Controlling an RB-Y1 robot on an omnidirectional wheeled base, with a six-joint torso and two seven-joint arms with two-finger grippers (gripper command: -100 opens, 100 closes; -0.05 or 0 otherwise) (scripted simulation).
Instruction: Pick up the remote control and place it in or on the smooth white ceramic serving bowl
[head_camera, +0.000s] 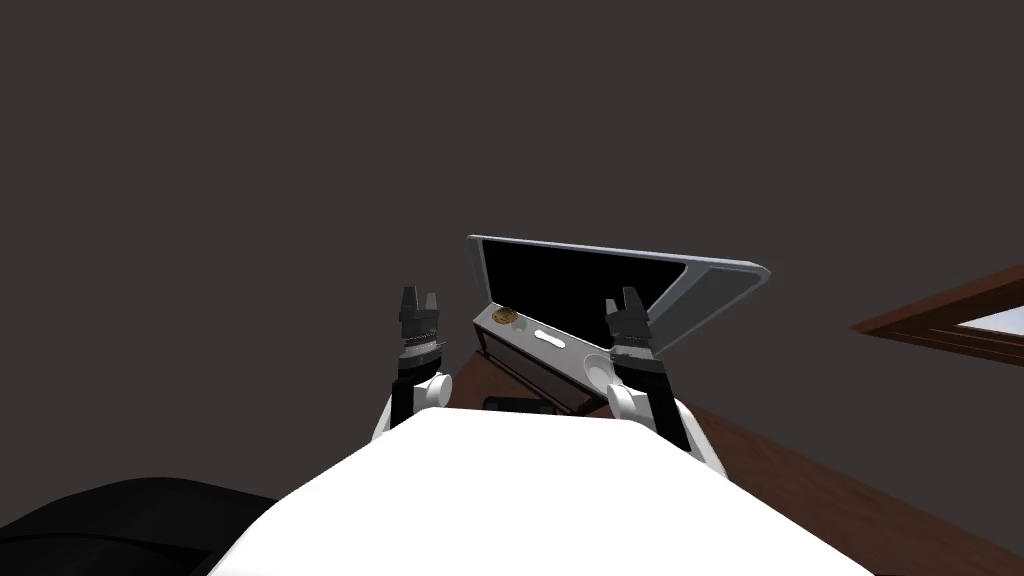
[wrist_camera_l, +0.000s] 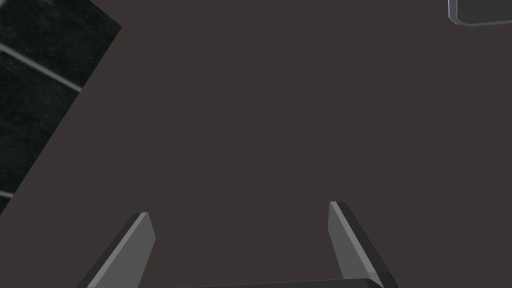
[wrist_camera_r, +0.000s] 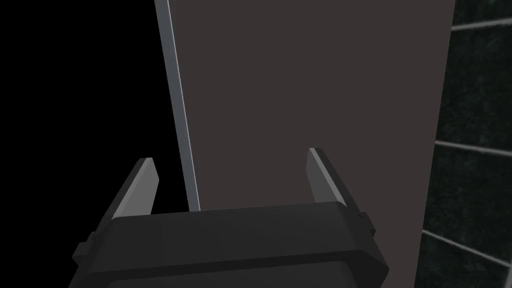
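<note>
In the head view a small white oblong remote control (head_camera: 549, 338) lies flat on the grey top of a low stand (head_camera: 520, 330). A shallow white bowl (head_camera: 597, 368) sits on the same top, close beside the remote and partly hidden by my right gripper (head_camera: 621, 297). That gripper is raised in front of the bowl end of the stand; its wrist view shows the right gripper (wrist_camera_r: 230, 165) open and holding nothing. My left gripper (head_camera: 419, 297) is raised left of the stand, apart from it, and the left wrist view shows the left gripper (wrist_camera_l: 240, 220) open and holding nothing.
A flat television (head_camera: 580, 280) with a black screen and grey frame stands along the back of the stand; its edge (wrist_camera_r: 175, 100) runs past my right fingers. A small round golden object (head_camera: 503, 316) sits at the stand's far end. Dark grey wall behind, brown wooden floor (head_camera: 800, 480).
</note>
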